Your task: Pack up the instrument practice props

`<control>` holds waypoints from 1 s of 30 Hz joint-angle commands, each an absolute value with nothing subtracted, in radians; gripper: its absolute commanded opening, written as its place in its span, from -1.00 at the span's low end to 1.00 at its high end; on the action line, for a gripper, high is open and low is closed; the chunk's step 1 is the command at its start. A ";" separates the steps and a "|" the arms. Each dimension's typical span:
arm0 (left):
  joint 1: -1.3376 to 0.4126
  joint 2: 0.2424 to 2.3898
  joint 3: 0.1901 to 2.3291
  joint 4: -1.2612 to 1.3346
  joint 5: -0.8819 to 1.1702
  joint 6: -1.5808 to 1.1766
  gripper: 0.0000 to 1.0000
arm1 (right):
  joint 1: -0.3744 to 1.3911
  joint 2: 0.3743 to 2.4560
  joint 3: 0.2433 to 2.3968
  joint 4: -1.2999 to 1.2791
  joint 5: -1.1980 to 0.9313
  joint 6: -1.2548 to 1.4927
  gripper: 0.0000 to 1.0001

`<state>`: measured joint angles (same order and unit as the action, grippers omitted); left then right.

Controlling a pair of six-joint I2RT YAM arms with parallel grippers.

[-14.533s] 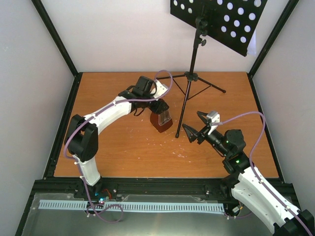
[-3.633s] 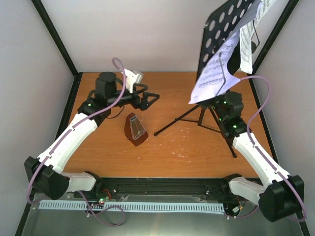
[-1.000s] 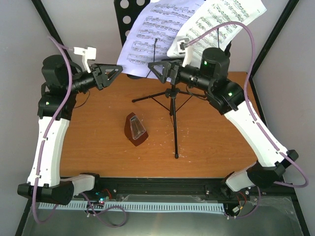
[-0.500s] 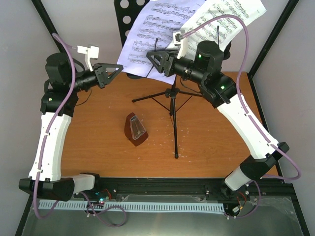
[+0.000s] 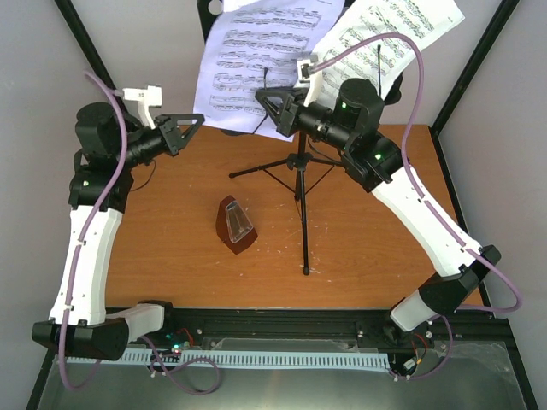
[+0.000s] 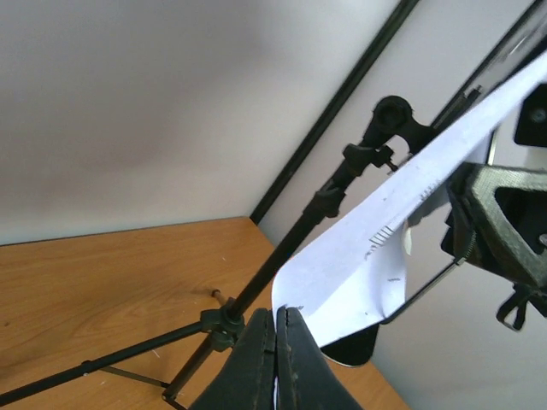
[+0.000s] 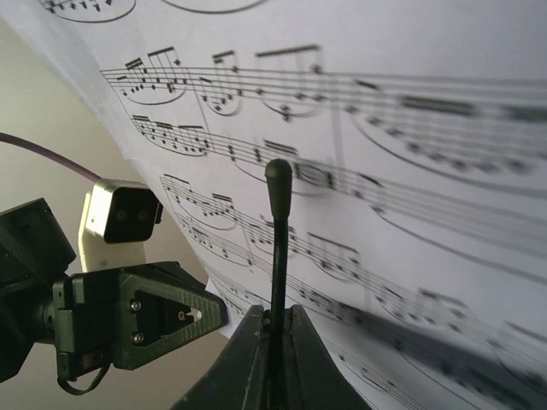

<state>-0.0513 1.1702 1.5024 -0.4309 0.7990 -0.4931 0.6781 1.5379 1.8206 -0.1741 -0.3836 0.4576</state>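
The black tripod music stand (image 5: 301, 175) stands at the back of the table with white sheet-music pages (image 5: 267, 53) on its desk. My left gripper (image 5: 199, 120) is raised and shut on the lower corner of the left page (image 6: 359, 265). Its fingertips (image 6: 263, 329) pinch the paper edge in the left wrist view. My right gripper (image 5: 264, 96) is shut on the stand's thin black page-retaining wire (image 7: 278, 231), in front of the printed staves (image 7: 402, 162). The red-brown metronome (image 5: 237, 225) sits upright on the table, apart from both grippers.
The tripod's legs (image 5: 256, 168) spread across the orange tabletop (image 5: 367, 256) behind the metronome. Black frame posts (image 5: 94, 64) and white walls close in the sides and back. The left gripper's body (image 7: 141, 320) shows beside the pages in the right wrist view.
The right gripper has closed onto the retaining wire. The left gripper, shut on the page corner, has drawn the left page a little leftward and upward.
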 commanded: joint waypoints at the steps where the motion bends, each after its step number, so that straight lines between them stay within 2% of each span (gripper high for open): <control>1: -0.014 1.116 1.471 -0.391 0.701 -0.548 -0.99 | 0.672 1.495 1.743 -0.073 -0.358 0.417 -0.95; 4: 0.086 1.085 1.420 -0.359 0.704 -0.578 -0.99 | 0.672 1.496 1.748 -0.082 -0.347 0.418 -0.94; 8: 0.313 1.113 1.360 -0.337 0.836 -0.587 -0.99 | 0.672 1.501 1.752 -0.087 -0.340 0.423 -0.94; 11: 0.394 1.156 1.301 -0.339 0.896 -0.578 -0.99 | 0.672 1.507 1.763 -0.110 -0.328 0.422 -0.95; 22: 0.404 1.156 0.721 -0.141 0.717 -0.604 -0.99 | 0.672 1.516 1.775 -0.140 -0.324 0.414 -0.95; 30: 0.404 1.259 0.575 -0.035 0.679 -0.614 -0.99 | 0.672 1.503 1.752 -0.133 -0.324 0.405 -0.91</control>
